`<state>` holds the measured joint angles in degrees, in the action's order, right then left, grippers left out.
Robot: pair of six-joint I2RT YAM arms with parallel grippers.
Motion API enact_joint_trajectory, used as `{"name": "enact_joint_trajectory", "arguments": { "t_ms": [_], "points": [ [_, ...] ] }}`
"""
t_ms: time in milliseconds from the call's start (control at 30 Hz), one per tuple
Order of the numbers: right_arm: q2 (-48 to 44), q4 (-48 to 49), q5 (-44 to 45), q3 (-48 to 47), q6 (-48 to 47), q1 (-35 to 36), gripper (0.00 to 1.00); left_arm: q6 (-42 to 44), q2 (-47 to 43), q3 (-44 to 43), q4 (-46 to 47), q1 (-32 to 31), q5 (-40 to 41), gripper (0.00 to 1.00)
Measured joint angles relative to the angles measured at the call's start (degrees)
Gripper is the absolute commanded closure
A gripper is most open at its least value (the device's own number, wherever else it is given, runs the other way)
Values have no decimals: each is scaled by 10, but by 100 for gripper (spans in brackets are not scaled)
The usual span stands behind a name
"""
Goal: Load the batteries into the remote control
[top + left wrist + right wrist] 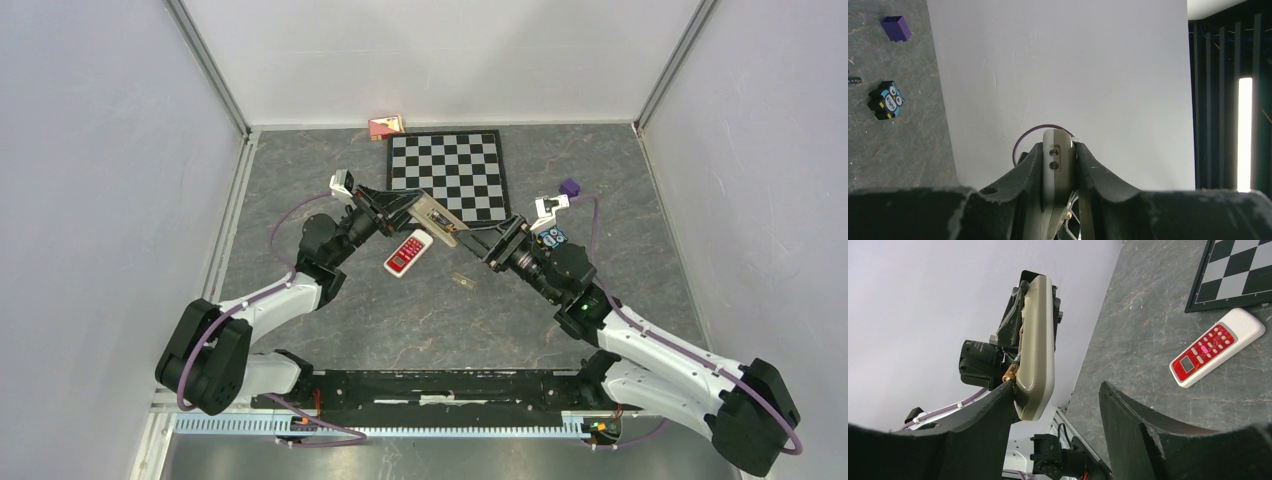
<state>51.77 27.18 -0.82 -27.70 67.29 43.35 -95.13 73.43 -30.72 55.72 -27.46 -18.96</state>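
My left gripper point(1059, 150) is shut on a beige remote control point(1058, 165), gripping its broad front and back and holding it in the air over the table middle point(437, 218). In the right wrist view the remote point(1037, 345) stands nearly upright, with a battery point(1010, 373) showing its copper end at the open back. My right gripper point(1057, 390) is open. Its left fingertip point(1007, 390) touches that battery end and the remote's lower corner, while the other finger stands well apart. A small dark cell point(853, 80) lies at the table's edge of the left wrist view.
A red and white remote point(408, 252) lies on the table under the grippers, with a small pale piece point(462, 281) near it. A chessboard point(447, 172) lies behind. A purple cube point(570, 187) and an owl figure point(553, 238) sit beside the right arm, and a red box point(386, 126) is at the back wall.
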Motion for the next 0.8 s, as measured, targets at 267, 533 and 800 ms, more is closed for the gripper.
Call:
{"name": "enact_joint_trajectory", "arguments": {
  "t_ms": [267, 533, 800],
  "points": [
    [9, 6, -12, 0, 4, -3, 25, 0, 0, 0, -2, 0, -6, 98],
    [-27, -20, 0, 3, -32, -3, 23, 0, -1, 0, -3, 0, -6, 98],
    [-21, 3, 0, 3, -41, -3, 20, 0, -1, 0, -3, 0, -6, 98]
  ]
}}
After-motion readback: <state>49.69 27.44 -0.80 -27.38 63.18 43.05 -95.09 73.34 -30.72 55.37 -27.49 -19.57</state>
